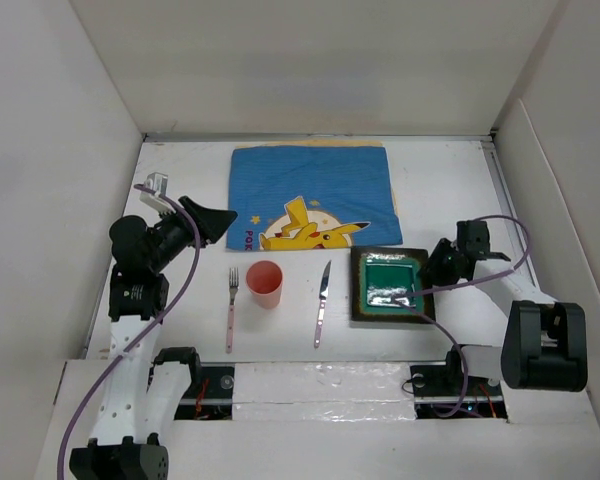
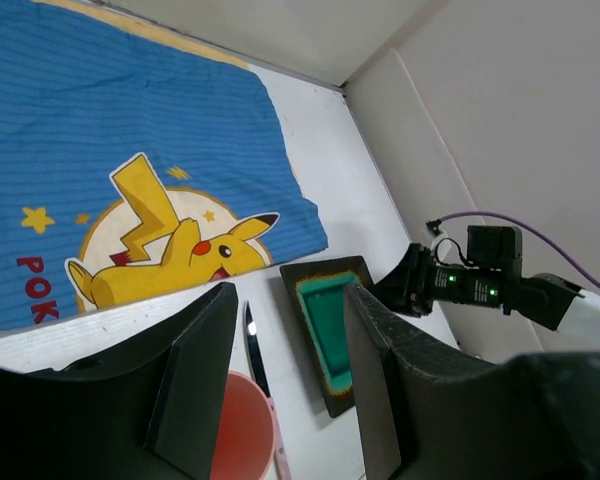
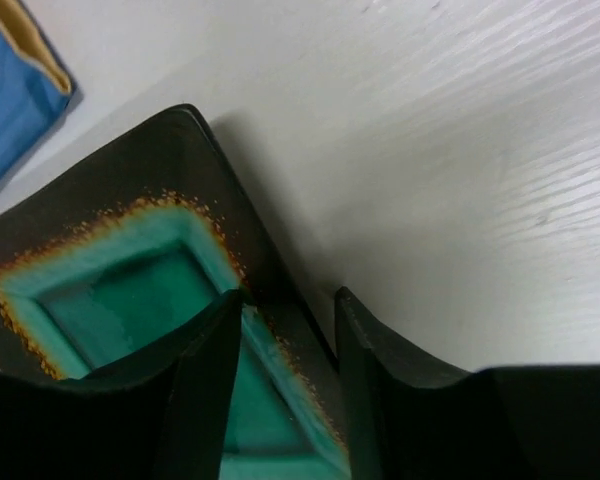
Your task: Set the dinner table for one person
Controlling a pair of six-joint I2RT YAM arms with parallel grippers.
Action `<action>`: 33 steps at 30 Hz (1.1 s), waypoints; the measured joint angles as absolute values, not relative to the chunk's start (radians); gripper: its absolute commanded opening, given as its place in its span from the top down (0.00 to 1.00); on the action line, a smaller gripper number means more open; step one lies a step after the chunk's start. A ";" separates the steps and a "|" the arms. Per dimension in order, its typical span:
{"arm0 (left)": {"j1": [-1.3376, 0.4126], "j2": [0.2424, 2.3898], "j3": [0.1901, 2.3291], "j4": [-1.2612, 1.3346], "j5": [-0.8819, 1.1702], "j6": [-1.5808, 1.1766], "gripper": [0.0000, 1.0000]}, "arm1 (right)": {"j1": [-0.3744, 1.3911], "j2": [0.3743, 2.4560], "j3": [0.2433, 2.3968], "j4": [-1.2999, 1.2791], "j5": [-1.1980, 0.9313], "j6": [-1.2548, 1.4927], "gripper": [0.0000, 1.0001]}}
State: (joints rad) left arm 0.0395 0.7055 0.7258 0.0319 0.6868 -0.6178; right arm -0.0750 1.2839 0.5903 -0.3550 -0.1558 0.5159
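The white dinner table (image 1: pixel 450 190) holds a blue cartoon mat (image 1: pixel 310 195) at the back. In front of it lie a fork (image 1: pixel 232 308), a pink cup (image 1: pixel 265 283), a knife (image 1: pixel 322 303) and a dark square plate with a green centre (image 1: pixel 389 285). My right gripper (image 1: pixel 435 268) is low at the plate's right edge. In the right wrist view the gripper (image 3: pixel 288 300) is open and straddles the plate's rim (image 3: pixel 280 250), one finger over the green, one over the table. My left gripper (image 1: pixel 220 220) is open and empty, raised left of the mat.
White walls enclose the table on three sides. In the left wrist view the open gripper (image 2: pixel 288 300) looks down on the cup (image 2: pixel 245 430), knife (image 2: pixel 252 350), plate (image 2: pixel 325 320) and mat (image 2: pixel 100 120), with the right arm (image 2: pixel 470 280) beyond.
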 measured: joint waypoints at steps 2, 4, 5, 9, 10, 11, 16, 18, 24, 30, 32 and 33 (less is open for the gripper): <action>0.041 0.715 0.726 0.032 0.688 -0.618 0.57 | -0.064 1.275 0.589 -0.379 -0.181 0.514 0.62; 0.041 0.722 0.726 0.032 0.689 -0.619 0.57 | -0.058 1.268 0.587 -0.395 -0.204 0.508 0.61; 0.041 0.726 0.726 0.032 0.689 -0.619 0.57 | -0.057 1.266 0.583 -0.397 -0.217 0.507 0.55; 0.041 0.738 0.726 0.032 0.688 -0.622 0.57 | -0.054 1.265 0.569 -0.387 -0.273 0.503 0.42; 0.041 0.739 0.726 0.032 0.688 -0.622 0.57 | -0.054 1.265 0.569 -0.379 -0.289 0.499 0.43; 0.041 0.742 0.726 0.033 0.687 -0.622 0.57 | -0.054 1.268 0.569 -0.373 -0.303 0.493 0.53; 0.041 0.751 0.726 0.032 0.675 -0.622 0.58 | -0.101 1.312 0.566 -0.353 -0.383 0.458 0.64; 0.041 0.751 0.726 0.032 0.668 -0.622 0.58 | -0.119 1.327 0.566 -0.343 -0.416 0.444 0.73; 0.041 0.750 0.726 0.032 0.645 -0.621 0.59 | -0.165 1.355 0.554 -0.318 -0.502 0.425 1.00; 0.041 0.741 0.726 0.023 0.626 -0.618 0.59 | -0.222 1.304 0.495 -0.291 -0.557 0.421 1.00; 0.041 0.738 0.726 0.023 0.624 -0.617 0.60 | -0.246 1.253 0.476 -0.301 -0.578 0.422 1.00; 0.041 0.738 0.726 0.022 0.623 -0.617 0.60 | -0.258 1.219 0.471 -0.310 -0.584 0.422 1.00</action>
State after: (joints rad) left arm 0.0414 0.7376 0.7261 0.0219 0.6228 -0.6170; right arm -0.2577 1.2194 0.4713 -0.3103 -0.5842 0.4225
